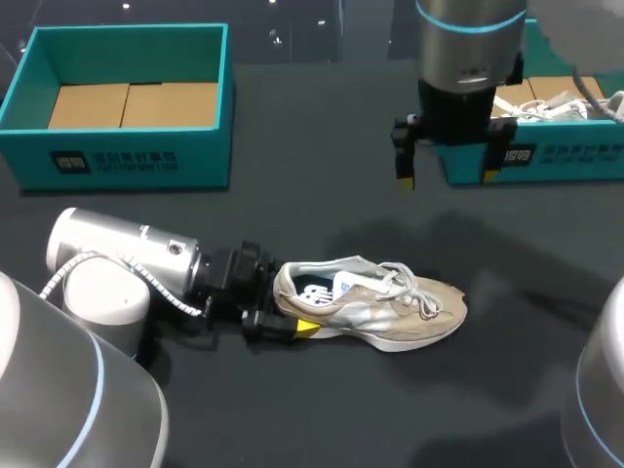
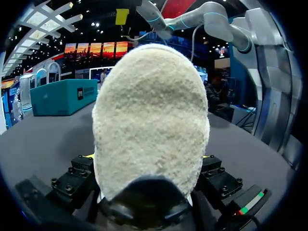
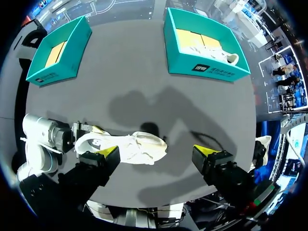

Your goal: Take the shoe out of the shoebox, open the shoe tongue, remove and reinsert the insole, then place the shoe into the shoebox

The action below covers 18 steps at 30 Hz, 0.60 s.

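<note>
Shoe (image 1: 375, 302) lies on its sole on the bench (image 1: 322, 205), well apart from the empty shoebox (image 1: 127, 161). My left claw (image 1: 291, 312) clamps its heel, seemingly as an anchor. My right claw (image 1: 447, 178) hangs open above the bare table, likely ready for the tongue.

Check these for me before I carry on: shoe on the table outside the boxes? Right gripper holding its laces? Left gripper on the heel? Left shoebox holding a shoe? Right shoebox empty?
1. The shoe lies on the table, outside both boxes. True.
2. The right gripper holds the laces. False: it is open and empty, above the table.
3. The left gripper grips the shoe's heel. True.
4. The left shoebox holds a shoe. False: only its cardboard floor shows.
5. The right shoebox is empty. False: a white shoe lies inside.
</note>
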Motion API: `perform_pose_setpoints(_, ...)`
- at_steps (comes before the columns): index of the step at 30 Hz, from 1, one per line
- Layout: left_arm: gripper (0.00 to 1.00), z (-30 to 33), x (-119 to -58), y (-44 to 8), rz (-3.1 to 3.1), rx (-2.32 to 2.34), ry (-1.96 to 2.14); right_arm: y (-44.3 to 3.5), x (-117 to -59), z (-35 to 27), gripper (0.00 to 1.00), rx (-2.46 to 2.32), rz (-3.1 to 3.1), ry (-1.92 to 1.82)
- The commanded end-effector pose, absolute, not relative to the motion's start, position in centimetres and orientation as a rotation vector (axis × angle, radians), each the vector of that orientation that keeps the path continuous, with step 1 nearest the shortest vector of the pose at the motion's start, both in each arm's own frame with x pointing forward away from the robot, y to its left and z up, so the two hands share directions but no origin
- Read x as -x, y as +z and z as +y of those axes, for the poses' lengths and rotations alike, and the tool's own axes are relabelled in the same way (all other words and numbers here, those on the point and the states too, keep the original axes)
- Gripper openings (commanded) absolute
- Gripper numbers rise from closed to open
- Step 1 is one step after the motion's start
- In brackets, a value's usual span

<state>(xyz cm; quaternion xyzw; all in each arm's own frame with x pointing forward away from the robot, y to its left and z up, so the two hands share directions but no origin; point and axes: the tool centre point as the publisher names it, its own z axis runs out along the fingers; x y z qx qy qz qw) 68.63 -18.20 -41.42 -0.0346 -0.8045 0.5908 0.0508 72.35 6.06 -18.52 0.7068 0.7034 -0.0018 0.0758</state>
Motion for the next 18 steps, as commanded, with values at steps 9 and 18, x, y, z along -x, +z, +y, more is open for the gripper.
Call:
perform_pose_setpoints(9, 0.0, -18.2, -68.6, -41.4, -2.451, 0.105, 1.797, -23.1, -68.8, 14.5, 1.0, -2.105, 2.033, -0.164)
perform_pose_setpoints(18, 0.0, -18.2, -68.6, -41.4, -2.451, 0.105, 1.797, -25.3, -67.0, 16.5, 1.0, -2.167, 1.961, -0.195)
